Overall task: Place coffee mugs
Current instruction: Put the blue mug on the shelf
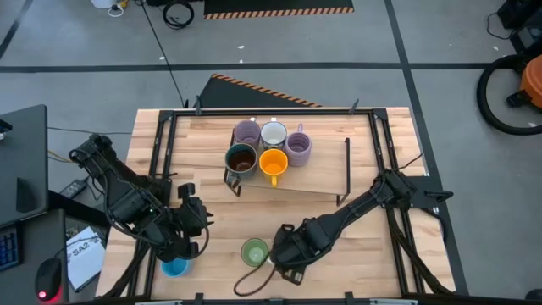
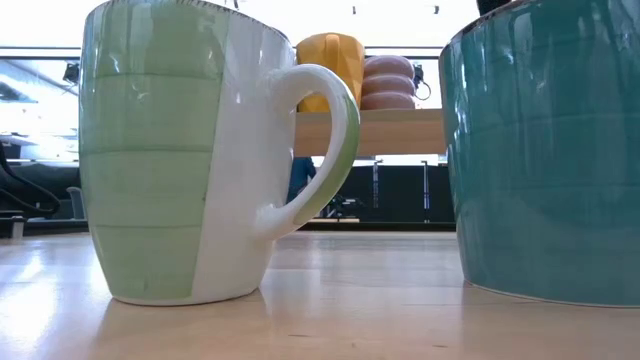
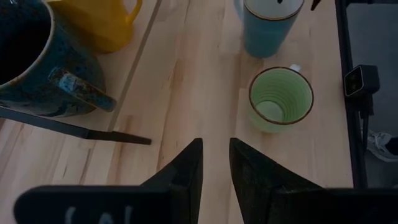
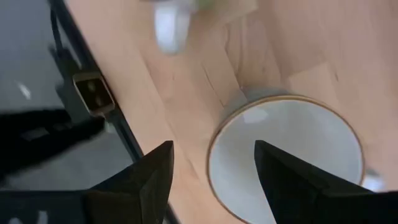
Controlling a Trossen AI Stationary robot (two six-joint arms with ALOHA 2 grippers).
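Green mug (image 1: 254, 252) standing upright near the table's near edge, just left of the right gripper (image 1: 286, 258), fingers spread apart.

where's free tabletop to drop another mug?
Bare wood between the raised wooden shelf and the green mug, and along the table's right side beyond the right arm. Crowded: the shelf's left half with five mugs, and the front edge around the green mug and blue mug.
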